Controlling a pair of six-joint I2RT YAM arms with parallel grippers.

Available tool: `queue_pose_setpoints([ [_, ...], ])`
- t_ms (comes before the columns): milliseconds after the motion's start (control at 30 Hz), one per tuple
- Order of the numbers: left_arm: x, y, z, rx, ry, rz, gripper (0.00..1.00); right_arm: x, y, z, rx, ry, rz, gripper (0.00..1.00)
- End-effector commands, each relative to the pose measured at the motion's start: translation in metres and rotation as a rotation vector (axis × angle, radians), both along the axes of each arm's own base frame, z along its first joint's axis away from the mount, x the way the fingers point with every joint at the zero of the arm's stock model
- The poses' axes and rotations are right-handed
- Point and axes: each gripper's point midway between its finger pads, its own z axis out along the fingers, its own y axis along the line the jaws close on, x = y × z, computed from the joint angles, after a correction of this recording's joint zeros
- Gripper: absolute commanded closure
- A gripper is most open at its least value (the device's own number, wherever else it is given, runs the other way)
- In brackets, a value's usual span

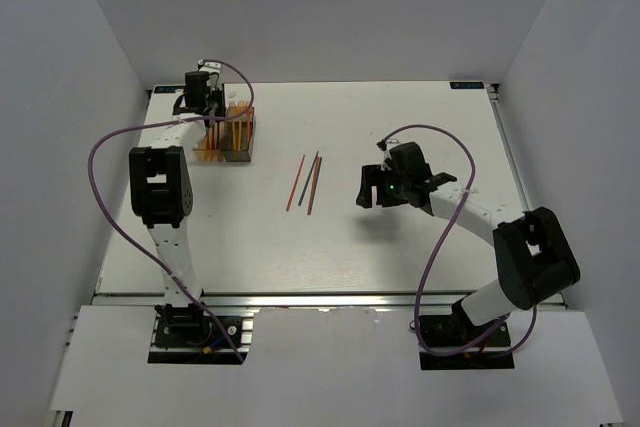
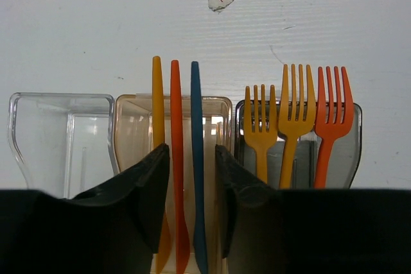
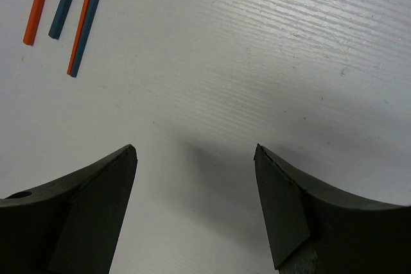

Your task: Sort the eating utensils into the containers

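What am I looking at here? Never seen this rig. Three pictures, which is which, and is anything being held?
Two robot arms are bolted at the near edge of a white table. The overhead picture shows both; the other two come from cameras on each wrist.

The left pincer hangs over three joined boxes: a clear box, empty as far as shown, a tan box with three knives, and a grey box with three forks. Its fingers sit either side of the knives, partly open, not clearly gripping.

The right pincer is open and empty. Four loose sticks lie mid-table.
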Motion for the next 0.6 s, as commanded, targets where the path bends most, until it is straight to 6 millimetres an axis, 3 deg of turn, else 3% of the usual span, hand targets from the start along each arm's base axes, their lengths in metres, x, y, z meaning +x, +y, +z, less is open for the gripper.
queue_pose_setpoints([
  [0,0.006,-0.001,0.067,-0.019,-0.118,0.010,0.53,0.010,0.004,0.018,0.023,-0.052,0.002,0.21],
  [67,0.004,-0.005,0.089,-0.033,-0.156,-0.003,0.44,0.012,0.005,0.016,0.026,-0.047,-0.004,0.20],
  [133,0.002,-0.006,0.114,-0.055,-0.198,0.004,0.38,0.014,0.005,0.013,0.025,-0.032,-0.023,0.11],
  [167,0.001,-0.003,0.129,-0.055,-0.215,0.028,0.22,0.019,0.007,0.017,0.031,-0.036,-0.033,0.11],
  [233,-0.009,0.000,0.151,-0.109,-0.215,0.092,0.11,0.029,0.017,0.022,0.027,-0.028,-0.059,0.11],
  [267,-0.010,0.002,0.176,-0.163,-0.248,0.152,0.02,0.038,0.016,0.023,-0.003,-0.037,-0.099,0.11],
  [300,-0.013,0.004,0.185,-0.192,-0.240,0.190,0.02,0.040,0.024,0.012,-0.042,-0.007,-0.108,0.11],
  [333,-0.030,0.006,0.170,-0.215,-0.132,0.243,0.02,0.041,0.027,0.010,-0.071,0.016,-0.141,0.11],
  [367,-0.037,0.004,0.186,-0.284,-0.133,0.298,0.02,0.060,0.035,0.029,-0.076,-0.039,-0.185,0.11],
  [400,-0.048,0.002,0.182,-0.313,-0.089,0.317,0.02,0.059,0.048,0.015,-0.113,-0.015,-0.179,0.11],
  [433,-0.068,0.000,0.165,-0.325,0.006,0.353,0.02,0.063,0.055,0.015,-0.133,-0.018,-0.195,0.11],
  [467,-0.086,0.004,0.175,-0.356,-0.001,0.418,0.02,0.074,0.061,0.028,-0.149,-0.040,-0.234,0.12],
  [500,-0.108,0.006,0.145,-0.339,0.083,0.453,0.02,0.069,0.074,0.012,-0.195,-0.017,-0.220,0.14],
  [533,-0.125,0.008,0.134,-0.322,0.117,0.467,0.02,0.072,0.081,0.010,-0.213,-0.022,-0.224,0.16],
  [567,-0.149,0.010,0.152,-0.323,0.068,0.462,0.02,0.074,0.082,0.008,-0.246,-0.028,-0.243,0.18],
])
